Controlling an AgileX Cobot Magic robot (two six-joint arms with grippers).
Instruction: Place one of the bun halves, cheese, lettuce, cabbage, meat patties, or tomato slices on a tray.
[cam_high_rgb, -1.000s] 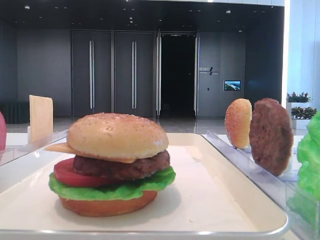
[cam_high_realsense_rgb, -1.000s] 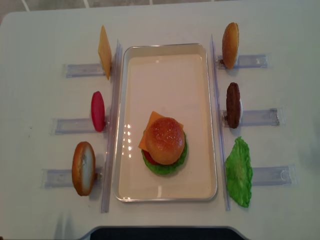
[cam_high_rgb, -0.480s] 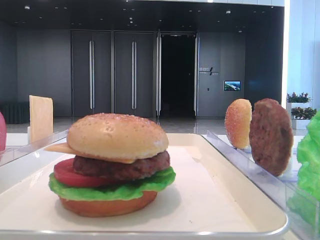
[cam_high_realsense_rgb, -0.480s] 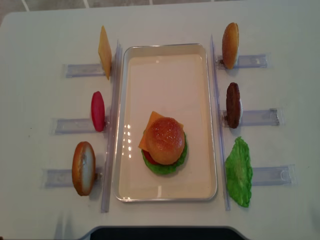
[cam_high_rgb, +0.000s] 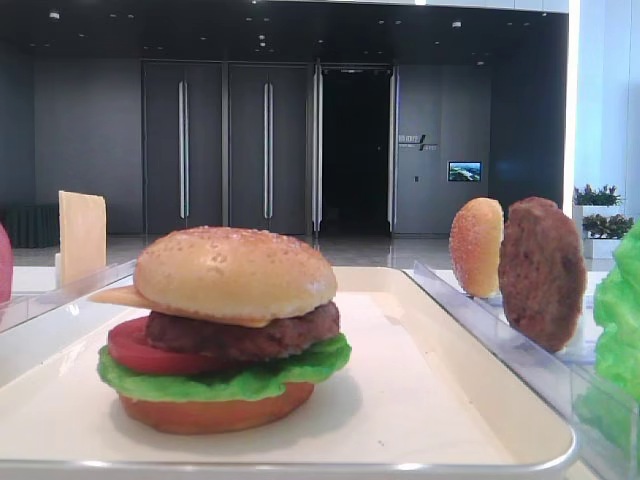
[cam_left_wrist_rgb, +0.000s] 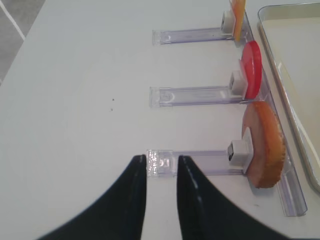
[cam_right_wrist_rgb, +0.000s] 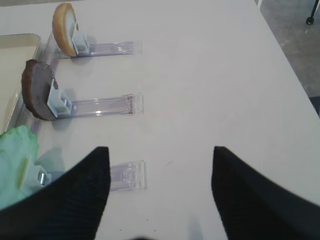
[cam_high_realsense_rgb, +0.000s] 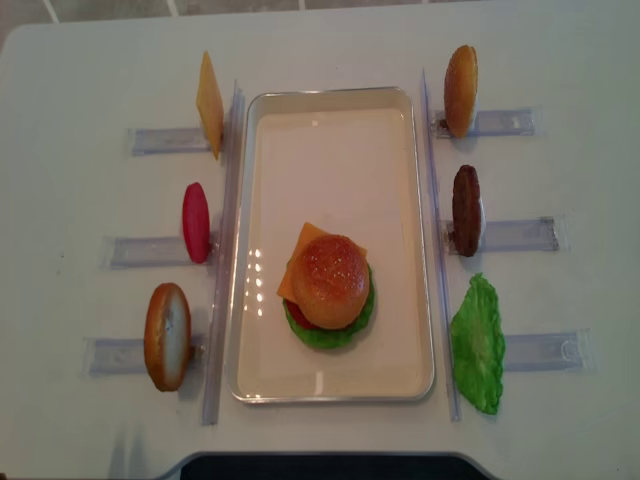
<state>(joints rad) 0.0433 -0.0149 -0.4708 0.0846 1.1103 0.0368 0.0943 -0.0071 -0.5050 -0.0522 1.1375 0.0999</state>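
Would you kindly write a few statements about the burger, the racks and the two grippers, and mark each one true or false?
1. A stacked burger stands on the white tray. True.
2. The right gripper is closed on the lettuce leaf. False: its jaws stand wide apart over bare table, holding nothing.
3. The spare meat patty stands on edge in a clear rack to the right of the tray. True.
4. The tomato slice in the rack lies flat on the table. False: it stands on edge in its rack.
5. The left gripper is shut and holds nothing. True.
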